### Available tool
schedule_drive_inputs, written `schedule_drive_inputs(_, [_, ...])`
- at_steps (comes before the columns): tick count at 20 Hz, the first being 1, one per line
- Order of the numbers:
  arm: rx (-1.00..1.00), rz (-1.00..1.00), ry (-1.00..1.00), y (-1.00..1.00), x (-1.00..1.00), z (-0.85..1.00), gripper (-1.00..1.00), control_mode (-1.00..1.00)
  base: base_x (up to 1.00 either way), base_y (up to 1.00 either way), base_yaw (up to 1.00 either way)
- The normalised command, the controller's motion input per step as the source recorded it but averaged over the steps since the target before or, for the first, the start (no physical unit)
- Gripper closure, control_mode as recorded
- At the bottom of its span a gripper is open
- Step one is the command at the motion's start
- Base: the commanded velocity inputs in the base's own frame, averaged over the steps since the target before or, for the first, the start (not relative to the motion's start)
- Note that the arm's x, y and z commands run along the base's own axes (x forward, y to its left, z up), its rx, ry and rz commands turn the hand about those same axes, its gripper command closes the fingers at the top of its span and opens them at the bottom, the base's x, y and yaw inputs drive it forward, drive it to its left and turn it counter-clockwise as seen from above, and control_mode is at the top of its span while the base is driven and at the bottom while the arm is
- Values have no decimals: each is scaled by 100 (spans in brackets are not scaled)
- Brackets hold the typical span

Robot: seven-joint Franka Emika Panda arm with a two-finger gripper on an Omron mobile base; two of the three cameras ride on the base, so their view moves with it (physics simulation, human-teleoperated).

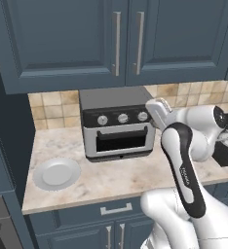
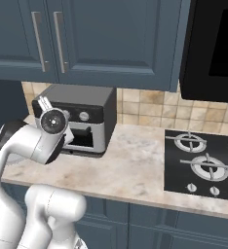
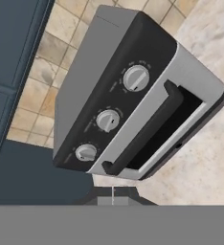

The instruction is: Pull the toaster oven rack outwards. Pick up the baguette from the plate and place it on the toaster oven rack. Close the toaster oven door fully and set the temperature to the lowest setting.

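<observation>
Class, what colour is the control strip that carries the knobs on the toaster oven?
Black, with three round silver knobs on the toaster oven; clearest in the hand view.

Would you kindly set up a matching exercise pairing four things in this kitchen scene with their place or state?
Things:
1. plate
2. toaster oven door
3. gas hob
4. upper cabinets

Places or states:
A. on the counter right of the toaster oven
B. closed, with long silver handles
C. bare, on the counter left of the oven
D. shut against the oven front

Pairs: 1-C, 2-D, 3-A, 4-B
</observation>
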Motion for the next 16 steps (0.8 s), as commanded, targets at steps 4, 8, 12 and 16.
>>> schedule_drive_inputs(4, [1,0,0,2,15,-6,100,-100,0,0,0])
schedule_drive_inputs(8, [0,0,0,6,18,-9,100,-100,0,0,0])
schedule_drive_inputs(12, [0,0,0,7,18,-12,100,-100,0,0,0])
schedule_drive_inputs(16, [0,0,0,4,16,-11,100,-100,0,0,0])
